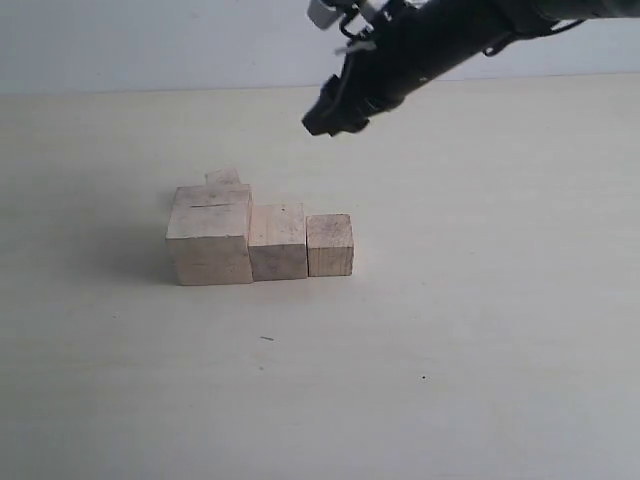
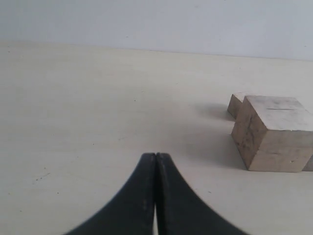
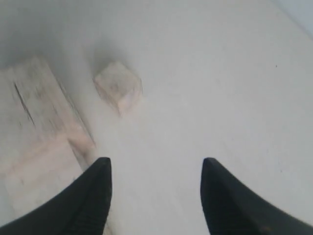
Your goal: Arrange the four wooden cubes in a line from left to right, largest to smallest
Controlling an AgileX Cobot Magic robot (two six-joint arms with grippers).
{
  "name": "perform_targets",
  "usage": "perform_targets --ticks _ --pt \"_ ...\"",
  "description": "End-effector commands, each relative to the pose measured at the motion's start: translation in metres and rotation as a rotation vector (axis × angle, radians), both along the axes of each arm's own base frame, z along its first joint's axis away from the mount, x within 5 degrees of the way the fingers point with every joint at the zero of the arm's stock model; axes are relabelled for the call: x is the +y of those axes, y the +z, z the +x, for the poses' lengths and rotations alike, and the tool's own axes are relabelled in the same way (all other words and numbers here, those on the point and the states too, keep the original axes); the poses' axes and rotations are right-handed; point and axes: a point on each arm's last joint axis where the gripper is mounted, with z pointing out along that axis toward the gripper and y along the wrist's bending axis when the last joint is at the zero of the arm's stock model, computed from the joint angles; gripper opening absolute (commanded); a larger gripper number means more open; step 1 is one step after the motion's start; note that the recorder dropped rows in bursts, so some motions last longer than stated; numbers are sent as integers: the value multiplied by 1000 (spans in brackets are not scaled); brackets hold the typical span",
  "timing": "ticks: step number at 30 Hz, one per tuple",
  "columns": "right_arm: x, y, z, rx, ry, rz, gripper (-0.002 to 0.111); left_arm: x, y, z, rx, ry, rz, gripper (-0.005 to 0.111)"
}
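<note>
Three pale, grainy wooden cubes (image 1: pixel 277 242) are sitting flush in a row on the smooth tabletop (image 1: pixel 480 340), a fourth, smallest cube (image 1: pixel 222 177) behind the slit-marked largest cube (image 1: pixel 210 240). The right hand (image 3: pixel 155 166) is hovering spread apart, the left hand (image 2: pixel 155 157) pressing together.

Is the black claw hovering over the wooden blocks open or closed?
Open. In the wrist view the right gripper has its jaws wide apart, with only bare table between them.
</note>
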Motion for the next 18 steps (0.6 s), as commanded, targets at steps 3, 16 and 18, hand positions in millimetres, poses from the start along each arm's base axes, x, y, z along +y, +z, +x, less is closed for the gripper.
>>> perform_targets --ticks 3,16,18 --pt "52 53 -10 28 -154 42 52 0 1 0 -12 -6 -5 0" --pt "137 65 -8 169 -414 43 52 0 1 0 -12 -6 -7 0" --pt "145 45 2 207 -477 -6 52 0 1 0 -12 -6 -7 0"
